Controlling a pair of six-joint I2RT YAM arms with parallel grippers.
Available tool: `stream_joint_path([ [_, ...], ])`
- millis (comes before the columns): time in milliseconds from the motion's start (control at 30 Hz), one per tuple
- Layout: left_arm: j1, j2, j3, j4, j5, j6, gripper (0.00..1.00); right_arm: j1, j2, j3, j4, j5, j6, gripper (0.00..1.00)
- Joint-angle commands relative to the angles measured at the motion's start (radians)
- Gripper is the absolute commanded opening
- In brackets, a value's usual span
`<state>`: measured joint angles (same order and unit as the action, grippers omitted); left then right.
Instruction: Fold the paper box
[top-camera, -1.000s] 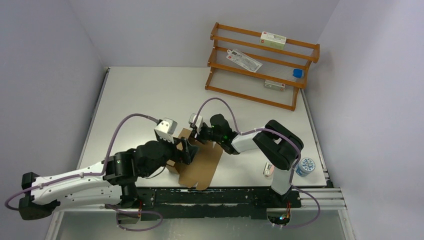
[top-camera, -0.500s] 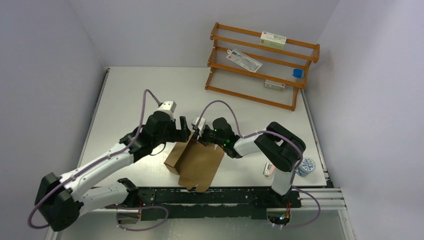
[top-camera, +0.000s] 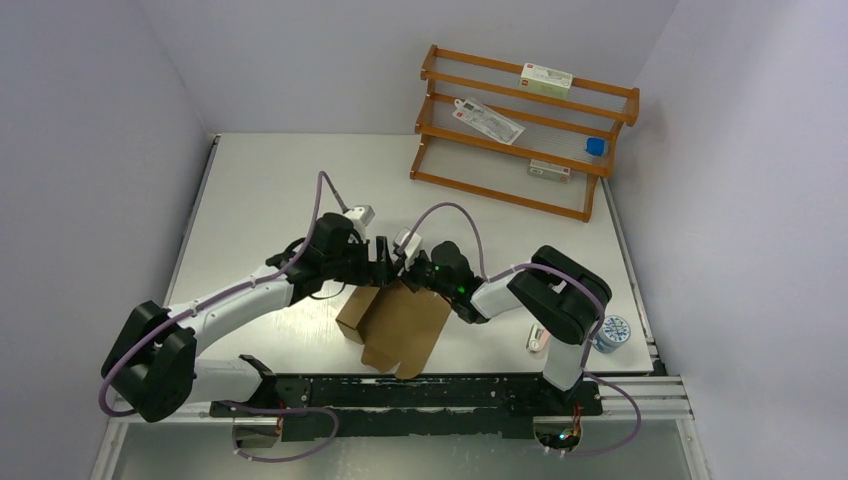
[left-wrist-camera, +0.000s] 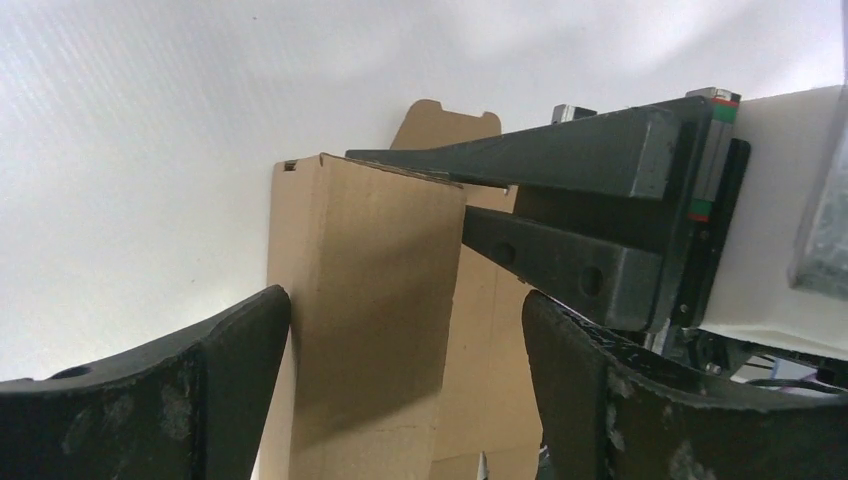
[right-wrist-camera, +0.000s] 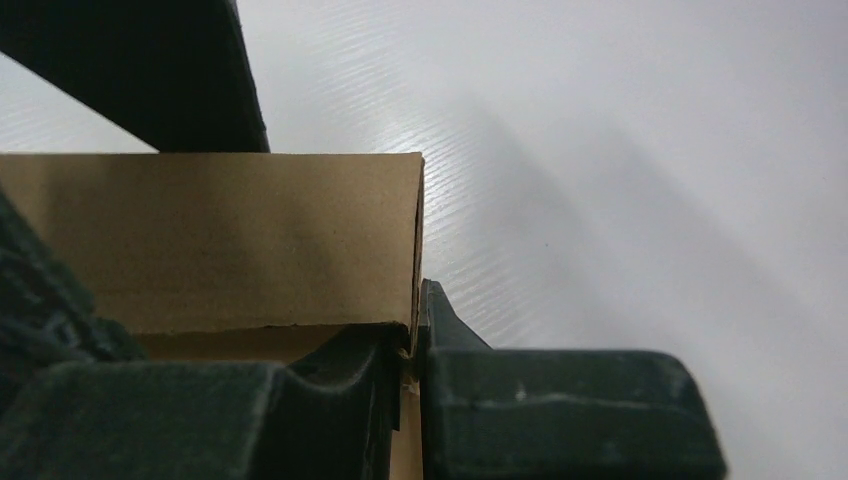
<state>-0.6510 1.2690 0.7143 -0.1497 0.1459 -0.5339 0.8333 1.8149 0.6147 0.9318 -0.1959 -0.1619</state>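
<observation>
The paper box (top-camera: 398, 325) is being held part-erected on the bench (top-camera: 260, 190), near its front edge and between the two arms. It is a brown cardboard sleeve with one narrow side raised and a broad panel sloping toward the near edge. An upper edge of the cardboard is being pinched by the right tool (right-wrist-camera: 415, 345), its jaws standing all but shut on the sheet. The left tool (left-wrist-camera: 405, 305) is being held wide open astride the raised side. Nothing is being gripped by it: one finger is lying just beside the panel's edge, where contact cannot be told, and the other is standing apart.

By the look of it, the sleeve is being squared into a tube and the end flaps are not yet being tucked. The next move is judged to call for the left tool pressing or closing on the raised side while the pinch is steadying the corner.

The main obstruction is the crowding of both tools at one corner, with purple cables (top-camera: 321, 195) looping above them. A wooden rack (top-camera: 520, 130) at the far right, and a round patterned object (top-camera: 610, 332) and a small white object (top-camera: 537, 340) by the right arm's base, are lying well apart from the work.
</observation>
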Motion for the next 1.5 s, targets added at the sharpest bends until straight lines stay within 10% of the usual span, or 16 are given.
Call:
stream_joint_path([
  [0,-0.002,0.011,0.004,0.108,0.179,-0.053,0.88,0.018,-0.008,-0.007,0.087,0.097,0.033,0.0],
  [433,0.016,-0.026,0.05,-0.032,-0.022,0.012,0.89,0.023,-0.02,-0.018,0.085,0.157,0.043,0.04],
  [967,0.021,-0.069,0.282,-0.295,-0.202,0.165,0.97,0.023,-0.203,-0.039,-0.187,0.187,0.16,0.67],
  [1467,0.015,0.07,0.268,-0.233,-0.192,0.102,0.95,-0.003,-0.585,-0.188,-0.407,0.433,0.469,0.79],
])
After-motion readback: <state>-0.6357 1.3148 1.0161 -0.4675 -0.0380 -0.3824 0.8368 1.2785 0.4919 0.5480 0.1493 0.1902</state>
